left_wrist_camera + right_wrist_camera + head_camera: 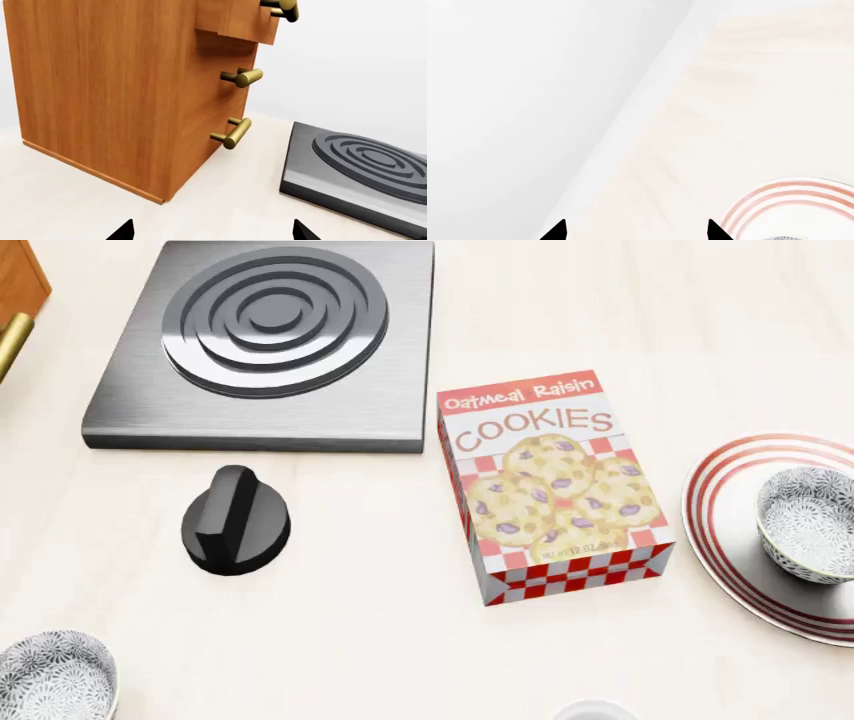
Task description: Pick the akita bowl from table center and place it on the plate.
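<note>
A speckled grey-black akita bowl (807,523) sits upright on the red-ringed white plate (725,502) at the right edge of the head view. A second bowl of the same pattern (54,675) stands on the table at the near left corner. Neither arm shows in the head view. In the left wrist view my left gripper (213,232) is open over bare tabletop, only its two dark fingertips (124,231) showing. My right gripper (636,232) is open too, holding nothing, with the plate's rim (787,199) just beside it.
A cookie box (554,485) lies flat mid-table, between a black knob (236,520) and the plate. A grey stove plate (274,335) lies behind. A wooden drawer cabinet (127,90) with brass handles stands at the far left. A plain white cup (594,711) peeks in at the near edge.
</note>
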